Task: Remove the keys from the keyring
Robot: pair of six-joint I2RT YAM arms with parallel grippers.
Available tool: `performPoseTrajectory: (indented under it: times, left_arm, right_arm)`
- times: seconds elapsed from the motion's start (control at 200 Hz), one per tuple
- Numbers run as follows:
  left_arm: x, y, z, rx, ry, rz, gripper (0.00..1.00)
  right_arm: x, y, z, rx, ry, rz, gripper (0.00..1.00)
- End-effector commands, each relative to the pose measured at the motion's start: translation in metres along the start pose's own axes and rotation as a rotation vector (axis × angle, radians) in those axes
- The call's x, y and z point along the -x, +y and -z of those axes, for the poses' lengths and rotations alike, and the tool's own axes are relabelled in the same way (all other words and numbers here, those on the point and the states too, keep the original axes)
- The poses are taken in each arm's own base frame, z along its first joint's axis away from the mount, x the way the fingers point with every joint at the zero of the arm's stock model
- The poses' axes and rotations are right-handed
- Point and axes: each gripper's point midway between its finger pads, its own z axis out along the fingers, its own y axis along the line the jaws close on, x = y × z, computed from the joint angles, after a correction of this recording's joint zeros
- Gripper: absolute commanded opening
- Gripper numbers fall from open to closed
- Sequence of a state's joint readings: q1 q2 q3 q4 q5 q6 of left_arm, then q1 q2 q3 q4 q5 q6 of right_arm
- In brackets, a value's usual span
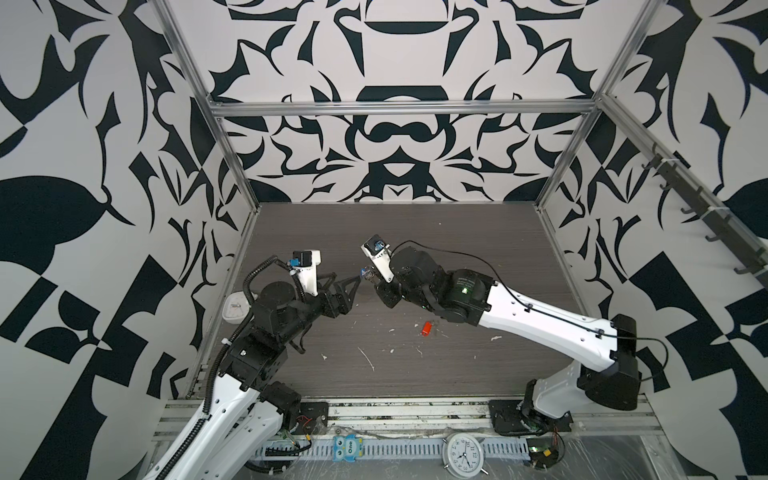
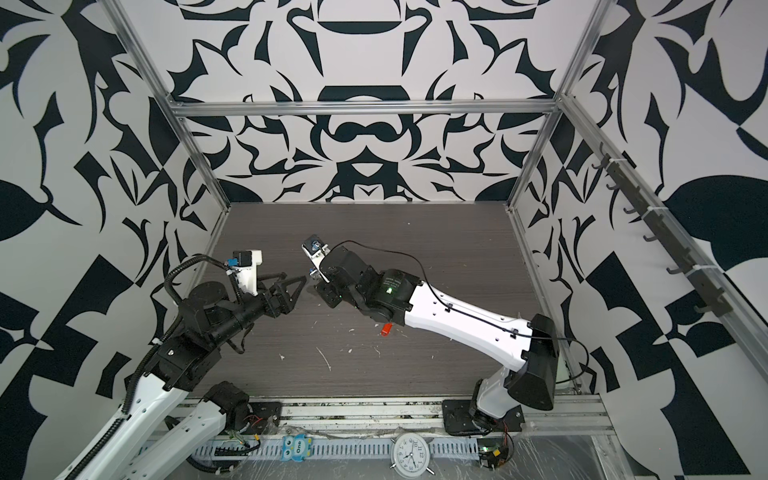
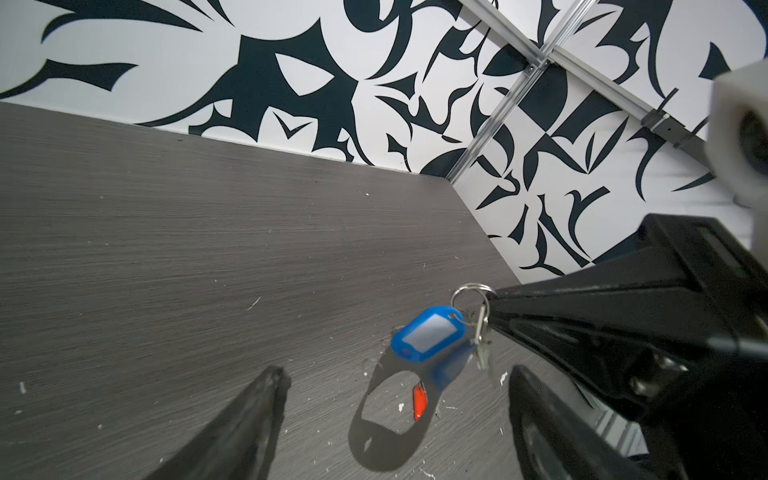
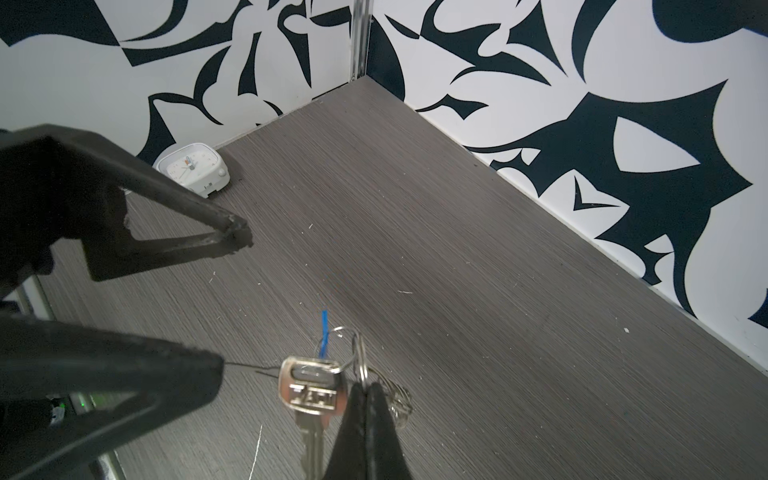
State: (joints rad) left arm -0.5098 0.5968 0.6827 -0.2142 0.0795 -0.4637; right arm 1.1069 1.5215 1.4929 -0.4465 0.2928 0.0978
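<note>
My right gripper [image 4: 365, 386] is shut on a small split ring [image 3: 469, 291] and holds the bunch above the table [image 1: 457, 249]. From it hang a silver key [image 4: 311, 395], its blue tag [image 3: 430, 336] and the grey keyring strap loop [image 3: 374, 449]. My left gripper [image 3: 397, 374] is open, a finger on either side of the hanging tag and loop without touching them. In both top views the two grippers meet tip to tip, left [image 1: 347, 278] and right [image 1: 370, 279]. The red-orange tag [image 1: 426, 328] lies apart on the table near the right arm; I cannot make out its key.
A white square clock [image 1: 235, 307] stands at the table's left edge behind the left arm. A round alarm clock [image 1: 461, 455] and a blue owl toy [image 1: 348, 448] sit on the front rail. White scraps [image 1: 368, 359] litter the tabletop. Patterned walls close three sides.
</note>
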Motion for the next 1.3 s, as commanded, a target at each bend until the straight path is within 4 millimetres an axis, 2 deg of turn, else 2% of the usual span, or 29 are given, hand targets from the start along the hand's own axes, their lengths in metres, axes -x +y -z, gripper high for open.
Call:
performPoseTrajectory:
  times: [0.0, 0.185, 0.22, 0.41, 0.72, 0.84, 0.96, 1.14, 1.295]
  left_arm:
    - [0.009, 0.004, 0.005, 0.025, -0.061, -0.052, 0.86]
    - [0.006, 0.001, -0.003, 0.005, -0.051, -0.062, 0.86]
    - [0.005, -0.004, -0.005, -0.013, -0.043, -0.061, 0.82]
    - [-0.014, -0.014, -0.013, -0.02, 0.013, -0.111, 0.82]
    - [-0.024, -0.028, -0.032, 0.077, -0.015, -0.318, 0.83]
    - [-0.026, -0.019, -0.043, 0.143, -0.018, -0.352, 0.83]
    - [-0.02, -0.007, -0.045, 0.223, -0.059, -0.366, 0.83]
    - [-0.016, -0.006, -0.049, 0.255, -0.109, -0.419, 0.83]
    - [-0.015, -0.012, -0.051, 0.294, -0.13, -0.498, 0.79]
  right_arm:
    - [0.03, -0.006, 0.017, -0.014, -0.088, -0.029, 0.0]
    - [0.032, -0.007, 0.016, -0.022, -0.083, -0.028, 0.0]
    - [0.033, -0.007, 0.016, -0.024, -0.085, -0.029, 0.0]
    - [0.034, -0.007, 0.017, -0.024, -0.087, -0.028, 0.0]
    - [0.033, -0.006, 0.015, -0.02, -0.083, -0.027, 0.0]
    - [0.034, -0.007, 0.016, -0.02, -0.084, -0.031, 0.0]
    - [0.034, -0.007, 0.019, -0.019, -0.086, -0.034, 0.0]
    - [0.034, -0.007, 0.019, -0.018, -0.088, -0.037, 0.0]
    - [0.034, -0.008, 0.018, -0.022, -0.089, -0.036, 0.0]
